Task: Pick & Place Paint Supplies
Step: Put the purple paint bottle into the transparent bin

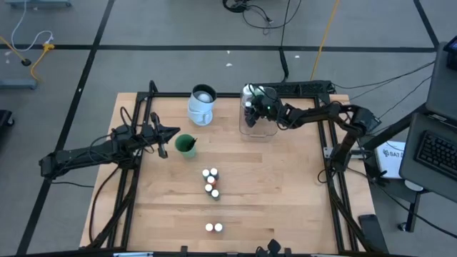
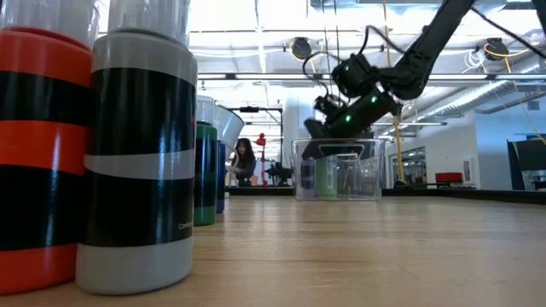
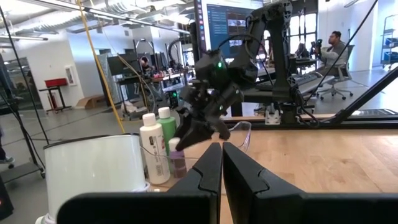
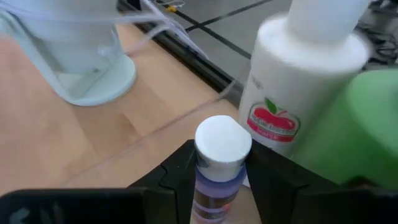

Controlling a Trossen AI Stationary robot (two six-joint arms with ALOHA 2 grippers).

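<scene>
Small purple paint bottle [image 4: 214, 180], white cap up, pinched between both fingers of right claw [image 4: 217, 186]; held upright over clear tray [image 1: 258, 120] at far side of surface [image 1: 285, 193], right of centre. Same bottle seen in left wrist view [image 3: 178, 163] just beside tall white bottle [image 3: 153, 148] and tall green bottle [image 3: 166, 127], both standing in tray. White bottle with apple label [image 4: 292, 93] right next to held bottle in right wrist view, green one [image 4: 360, 130] beside it. Cannot tell if purple bottle base touches tray floor.

More tiny white-capped bottles left on surface: cluster of five near centre [image 1: 211, 183], pair near front edge [image 1: 213, 228]. Two of these loom large in low view, orange-black [image 2: 38, 153] and grey-black [image 2: 141, 162].

Green cup [image 1: 186, 145] left of centre, just beside left claw [image 1: 166, 141]. White pitcher-like container [image 1: 202, 104] at far edge, left of tray.

Left claw closed, empty, fingers [image 3: 205, 171] pressed together, hovering well above left part of surface, pointing toward tray.

Persons in room background, seated at desks, well apart from surface.
</scene>
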